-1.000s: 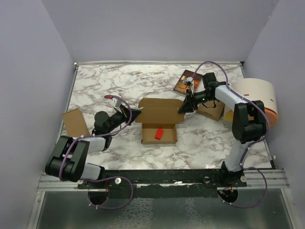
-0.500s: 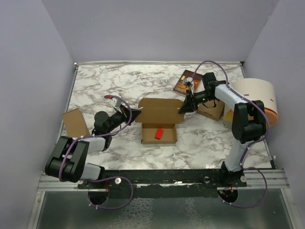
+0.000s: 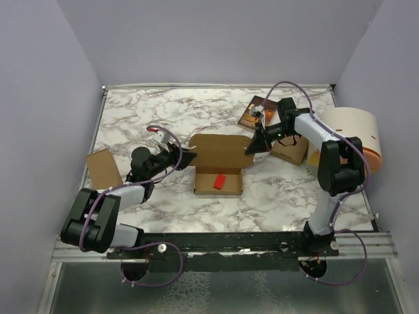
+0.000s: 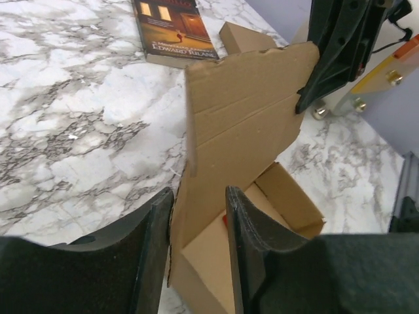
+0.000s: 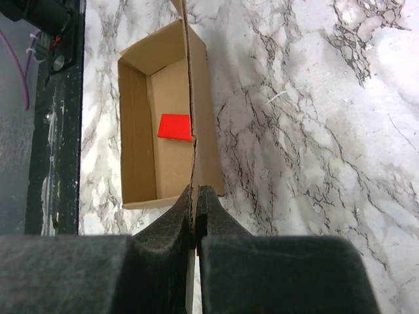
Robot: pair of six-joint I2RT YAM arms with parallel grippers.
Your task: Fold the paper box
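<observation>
Two tools at the paper box (image 3: 230, 190), mid-surface: right tool (image 5: 195, 198) pinches the raised lid (image 3: 219, 150) at its right edge, left tool (image 4: 200, 208) is narrowly apart, straddling the left edge. Lid runs left-right btwn them; I'd fold it nearward.

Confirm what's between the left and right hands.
The paper box: its upright lid flap spans from the left hand to the right hand, which pinches its edge. This shows in the top external view.
</observation>
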